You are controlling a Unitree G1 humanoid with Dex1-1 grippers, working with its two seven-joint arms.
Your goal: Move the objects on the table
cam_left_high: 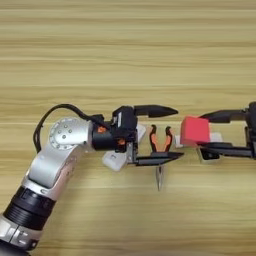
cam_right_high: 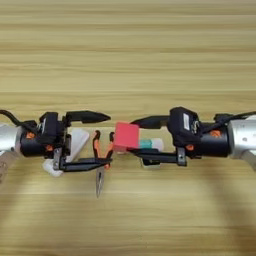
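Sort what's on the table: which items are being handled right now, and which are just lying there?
Being handled:
red cube, between the right end effector's closed fingers

Lying about:
pliers, below the left end effector's open fingers
white device
green-white tube

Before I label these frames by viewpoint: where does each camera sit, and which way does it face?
Left eye view: on the head, looking down at the table; whole left arm, left gripper open above the pliers.
Right eye view: same head, reaching further right; right gripper around the red cube.
Shared: both grippers, cube, pliers, white flat device.
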